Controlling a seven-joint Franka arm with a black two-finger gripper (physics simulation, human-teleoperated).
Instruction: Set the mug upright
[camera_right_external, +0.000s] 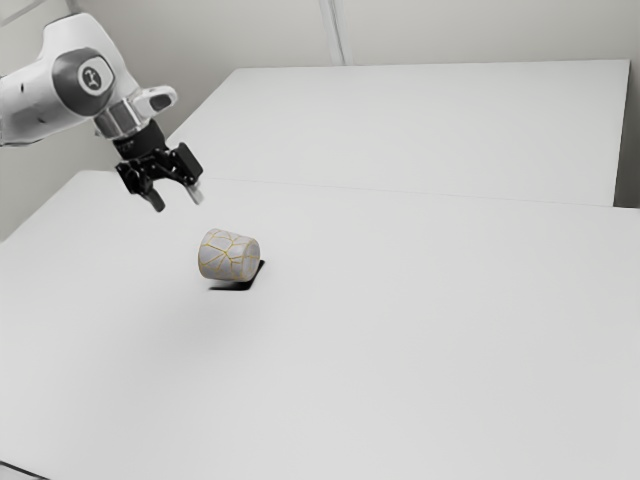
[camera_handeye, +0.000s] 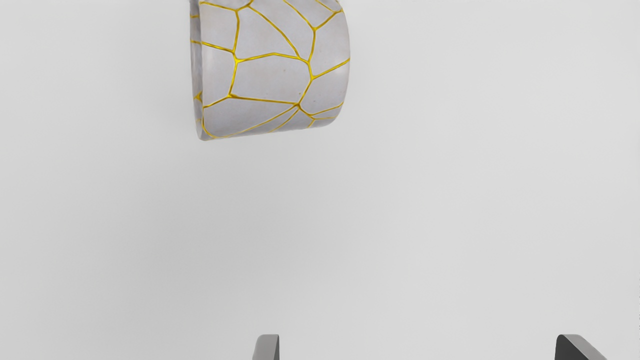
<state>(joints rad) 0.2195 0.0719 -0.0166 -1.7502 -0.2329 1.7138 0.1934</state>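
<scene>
The black two-finger pincer (camera_right_external: 176, 200) of a white robot arm (camera_right_external: 85, 75) hangs empty, its fingers spread wide, in the upper left of the exterior view. Below it, left of the exterior view's centre, a pale grey cylindrical mug (camera_right_external: 229, 256) veined with gold lines lies on its side on a plain white counter (camera_right_external: 430, 340), apart from the pincer.
</scene>
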